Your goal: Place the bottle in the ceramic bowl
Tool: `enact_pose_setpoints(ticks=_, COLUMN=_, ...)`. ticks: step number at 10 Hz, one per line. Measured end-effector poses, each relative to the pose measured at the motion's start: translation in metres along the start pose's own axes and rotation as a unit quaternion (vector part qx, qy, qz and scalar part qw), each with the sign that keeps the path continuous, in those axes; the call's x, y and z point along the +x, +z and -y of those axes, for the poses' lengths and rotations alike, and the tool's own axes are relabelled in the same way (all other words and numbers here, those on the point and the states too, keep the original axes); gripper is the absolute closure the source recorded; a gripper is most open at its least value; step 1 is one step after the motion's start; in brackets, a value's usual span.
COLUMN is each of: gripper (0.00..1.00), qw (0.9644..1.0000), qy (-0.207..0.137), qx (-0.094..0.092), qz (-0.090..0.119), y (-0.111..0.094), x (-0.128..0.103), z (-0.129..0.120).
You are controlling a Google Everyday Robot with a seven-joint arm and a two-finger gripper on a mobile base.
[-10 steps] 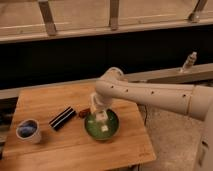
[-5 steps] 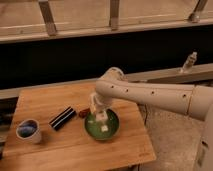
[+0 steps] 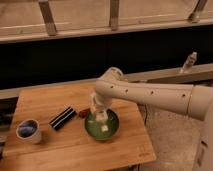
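The green ceramic bowl [image 3: 114, 131] sits on the wooden table [image 3: 65, 147], right of the middle. My gripper [image 3: 100, 111] hangs at the end of the white arm [image 3: 150, 95], right over the bowl's left half. A cream-white part of the gripper reaches down over the bowl, with a pale patch at the bowl's bottom.
A black rectangular block [image 3: 62, 118] lies left of the bowl, with a small reddish-brown thing [image 3: 84, 113] between them. A white cup with a blue inside [image 3: 28, 130] stands at the table's left edge. A dark wall and rail run behind the table.
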Motion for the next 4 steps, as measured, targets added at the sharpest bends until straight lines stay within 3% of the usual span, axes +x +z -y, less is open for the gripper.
enact_pose_setpoints(ticks=4, gripper=0.20, qw=1.0000, qy=0.001, qx=0.000, qz=0.000, y=0.0000, x=0.0003, z=0.0004)
